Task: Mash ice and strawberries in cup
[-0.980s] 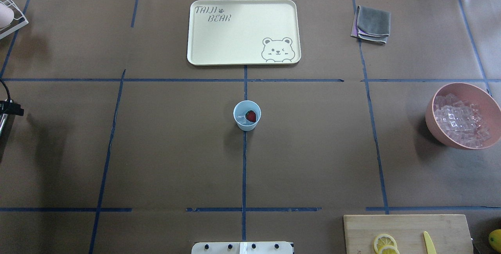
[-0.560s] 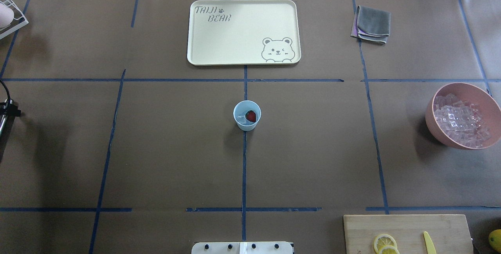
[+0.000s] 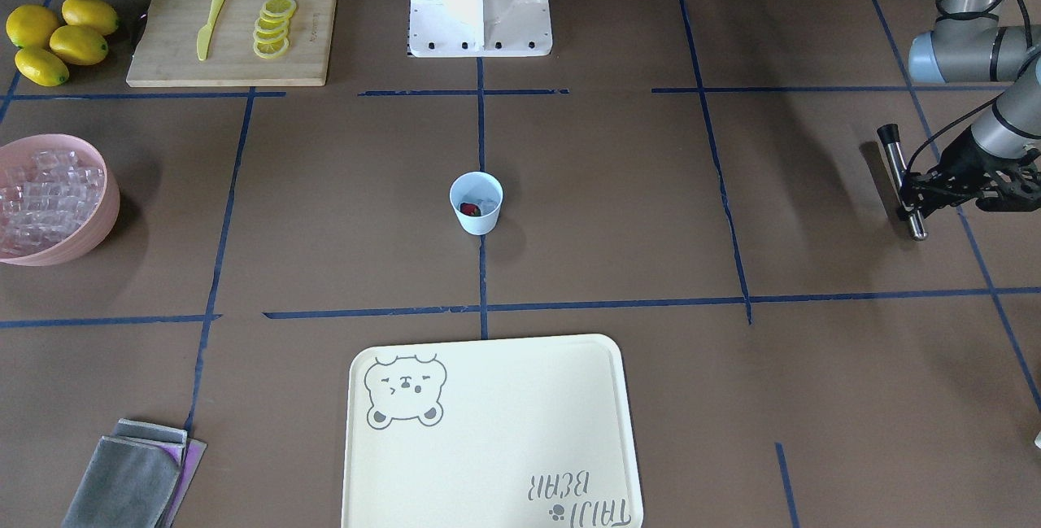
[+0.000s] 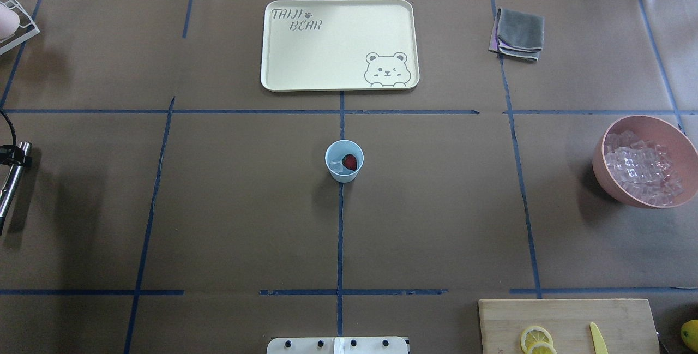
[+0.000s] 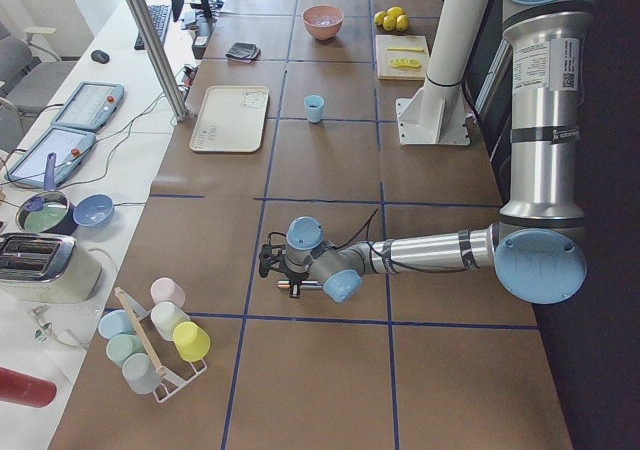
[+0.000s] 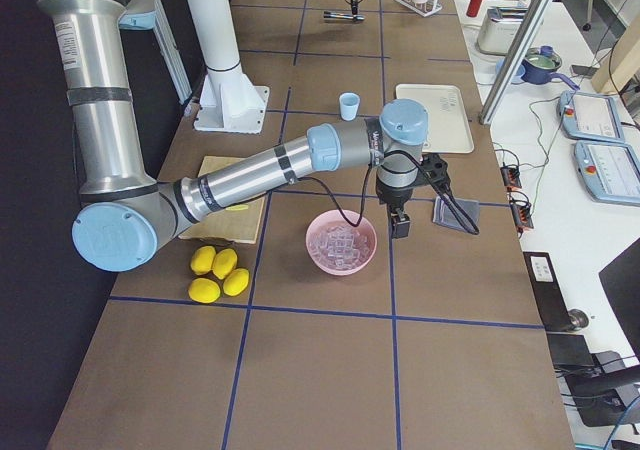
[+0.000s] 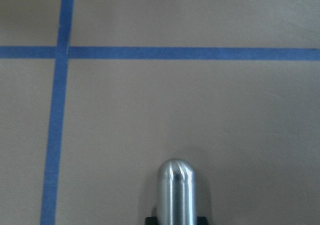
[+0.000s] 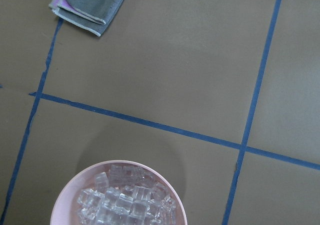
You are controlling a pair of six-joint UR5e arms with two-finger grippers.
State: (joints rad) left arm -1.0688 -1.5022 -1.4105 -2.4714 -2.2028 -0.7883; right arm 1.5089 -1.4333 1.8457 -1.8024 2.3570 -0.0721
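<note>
One tray (image 4: 338, 43) reads "TAIJI BEAR"; left claw (image 3: 912, 191) clamps metal rod (image 3: 898, 160), right claw (image 6: 400, 222) unclear.

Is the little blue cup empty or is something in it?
Not empty: looking down into the cup, a red strawberry and clear ice sit inside.
</note>
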